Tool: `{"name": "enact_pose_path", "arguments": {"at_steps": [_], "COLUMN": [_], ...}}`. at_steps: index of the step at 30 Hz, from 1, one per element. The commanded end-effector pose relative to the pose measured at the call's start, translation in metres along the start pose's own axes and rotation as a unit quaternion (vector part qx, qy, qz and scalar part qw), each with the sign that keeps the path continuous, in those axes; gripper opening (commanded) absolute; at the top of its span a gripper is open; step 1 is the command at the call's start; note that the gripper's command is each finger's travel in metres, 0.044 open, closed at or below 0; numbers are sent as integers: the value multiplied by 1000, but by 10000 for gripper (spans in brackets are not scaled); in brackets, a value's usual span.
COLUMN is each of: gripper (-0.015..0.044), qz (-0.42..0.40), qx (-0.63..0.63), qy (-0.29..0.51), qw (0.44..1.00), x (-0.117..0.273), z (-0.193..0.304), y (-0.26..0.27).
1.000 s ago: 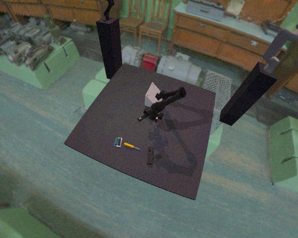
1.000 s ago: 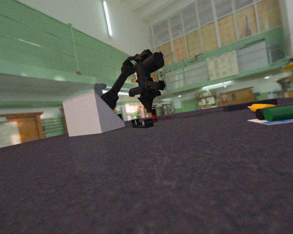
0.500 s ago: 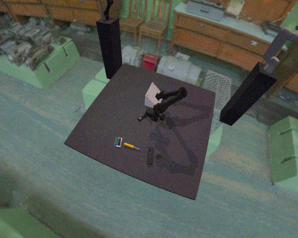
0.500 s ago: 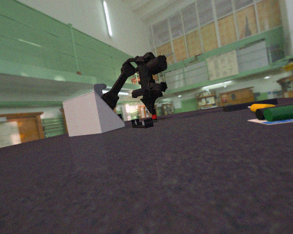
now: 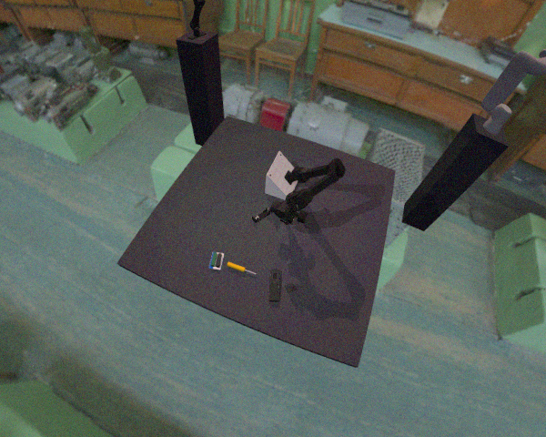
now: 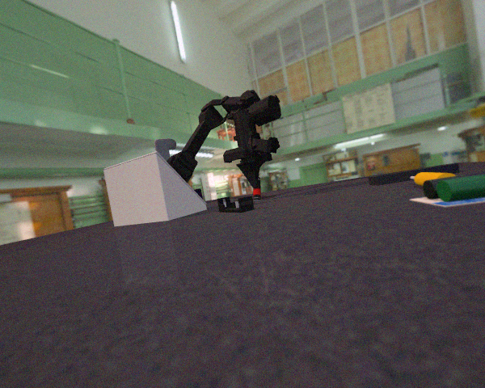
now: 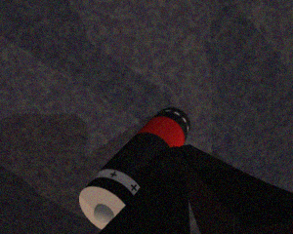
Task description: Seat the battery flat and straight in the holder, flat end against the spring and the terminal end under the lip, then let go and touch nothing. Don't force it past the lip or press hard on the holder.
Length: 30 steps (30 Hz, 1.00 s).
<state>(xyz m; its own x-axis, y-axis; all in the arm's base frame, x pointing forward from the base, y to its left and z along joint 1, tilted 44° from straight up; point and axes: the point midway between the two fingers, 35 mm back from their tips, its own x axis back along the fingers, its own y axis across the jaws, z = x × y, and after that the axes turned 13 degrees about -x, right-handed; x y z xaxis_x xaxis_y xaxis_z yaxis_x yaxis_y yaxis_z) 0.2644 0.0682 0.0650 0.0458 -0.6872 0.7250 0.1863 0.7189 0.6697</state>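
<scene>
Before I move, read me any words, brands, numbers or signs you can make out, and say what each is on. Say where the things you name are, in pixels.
"+" and "+": on the pale band of the battery [image 7: 132, 161], near its terminal end.
Too small and blurred to read: whatever is on the pale wall board [image 6: 369, 109].
No words, brands or numbers are readable.

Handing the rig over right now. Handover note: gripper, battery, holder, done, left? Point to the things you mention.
Gripper [image 5: 288, 220] [image 6: 255, 187] [image 7: 180, 156]: shut, nothing held, down at the battery; can't tell whether it's touching.
Battery [image 6: 256, 192] [image 7: 165, 131]: outside the holder, terminal end up; any lean is unclear.
Holder [image 5: 262, 215] [image 6: 235, 205]: on the table [image 5: 193, 211] [image 6: 234, 292] near the battery, out of the wrist view.
Done: no seating yet.
Left: grasp battery, lay it flat in holder, flat end to spring, terminal end under lip, no forcing, release, touch nothing.
</scene>
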Motion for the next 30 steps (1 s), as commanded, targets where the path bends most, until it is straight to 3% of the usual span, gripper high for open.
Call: {"name": "enact_pose_path", "arguments": {"at_steps": [1,12,23,30], "gripper": [0,0,0,0], "qz": [-3,-1,-2,-2], "qx": [2,1,2,2], "qy": [-5,1,-4,-4], "qw": [1000,1000,1000,1000], "x": [3,1,77,82], "z": [2,5,6,6], "y": [10,16,20,20]}}
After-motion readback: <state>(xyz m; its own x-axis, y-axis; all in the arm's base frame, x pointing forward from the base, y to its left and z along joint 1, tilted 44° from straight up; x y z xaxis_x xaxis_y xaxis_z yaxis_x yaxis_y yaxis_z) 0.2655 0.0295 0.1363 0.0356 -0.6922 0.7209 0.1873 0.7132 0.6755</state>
